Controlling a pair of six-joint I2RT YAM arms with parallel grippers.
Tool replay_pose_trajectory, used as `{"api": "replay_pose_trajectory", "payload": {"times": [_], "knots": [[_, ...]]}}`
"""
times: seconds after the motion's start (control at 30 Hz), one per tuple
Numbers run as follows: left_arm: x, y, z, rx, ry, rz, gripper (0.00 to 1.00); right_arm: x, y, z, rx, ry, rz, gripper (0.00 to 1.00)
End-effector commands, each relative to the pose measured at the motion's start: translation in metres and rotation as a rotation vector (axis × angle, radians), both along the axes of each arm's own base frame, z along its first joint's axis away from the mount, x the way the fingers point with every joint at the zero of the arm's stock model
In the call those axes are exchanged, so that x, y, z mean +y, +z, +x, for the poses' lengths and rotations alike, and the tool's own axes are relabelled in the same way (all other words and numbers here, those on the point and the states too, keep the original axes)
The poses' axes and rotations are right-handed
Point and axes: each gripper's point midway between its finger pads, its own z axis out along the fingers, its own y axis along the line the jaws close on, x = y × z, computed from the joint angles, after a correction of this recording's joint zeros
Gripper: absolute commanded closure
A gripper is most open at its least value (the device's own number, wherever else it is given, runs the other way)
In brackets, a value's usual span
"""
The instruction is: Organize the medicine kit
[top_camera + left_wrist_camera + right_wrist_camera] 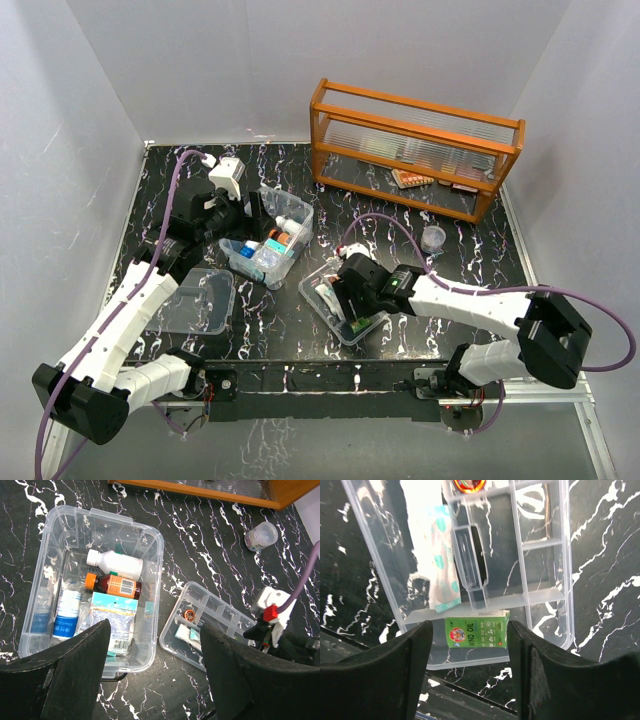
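The medicine kit (303, 213) is a clear box left of centre; its rim (156, 550) frames a white bottle (115, 564), a brown bottle with an orange cap (114, 585), a blue-and-white bottle (67, 612) and a printed packet (114, 622). My left gripper (240, 215) hovers above it, open (154, 630) and holding nothing. A clear divided tray (322, 312) lies to the kit's right. My right gripper (347, 292) is open over the tray's near end (469, 627), its fingers on either side of a green "WIND OIL" box (477, 632) lying in a compartment.
The tray (566, 580) also holds a teal-patterned sachet (442, 565) and a small orange tin (189, 614). A clear lid (200, 300) lies at the front left. An orange glass-fronted rack (415, 145) stands at the back right, with a small clear cup (433, 238) in front of it.
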Motion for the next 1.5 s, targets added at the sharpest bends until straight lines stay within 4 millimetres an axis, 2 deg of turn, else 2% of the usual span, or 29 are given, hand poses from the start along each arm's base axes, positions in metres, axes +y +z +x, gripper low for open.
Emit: {"api": "replay_pose_trajectory", "payload": {"times": [0.0, 0.13, 0.23, 0.5, 0.77, 1.0, 1.17, 1.3, 1.47], "knots": [[0.010, 0.018, 0.000, -0.055, 0.032, 0.023, 0.29, 0.023, 0.029, 0.026, -0.116, 0.007, 0.063, 0.44], [0.012, 0.021, -0.002, -0.063, 0.040, 0.020, 0.29, 0.033, 0.026, 0.041, -0.144, 0.013, 0.035, 0.48], [0.012, 0.021, -0.004, -0.057, 0.038, 0.016, 0.29, 0.033, 0.021, 0.051, -0.159, -0.007, -0.013, 0.53], [0.011, 0.021, -0.005, -0.053, 0.032, 0.004, 0.29, 0.042, 0.010, 0.057, -0.158, 0.011, -0.031, 0.64], [0.009, 0.022, -0.004, -0.054, 0.027, 0.007, 0.29, 0.047, -0.005, 0.058, -0.136, 0.057, -0.053, 0.64], [0.010, 0.022, -0.003, -0.054, 0.029, 0.014, 0.29, 0.050, -0.016, 0.061, -0.130, 0.083, -0.077, 0.69], [0.011, 0.022, -0.001, -0.054, 0.035, 0.018, 0.29, 0.052, -0.024, 0.059, -0.107, 0.112, -0.079, 0.64], [0.013, 0.020, 0.001, -0.047, 0.055, 0.023, 0.29, 0.051, -0.028, 0.060, -0.092, 0.115, -0.069, 0.64], [0.021, 0.012, 0.006, -0.012, 0.120, 0.045, 0.28, 0.047, -0.032, 0.061, -0.071, 0.112, -0.051, 0.69]]}}
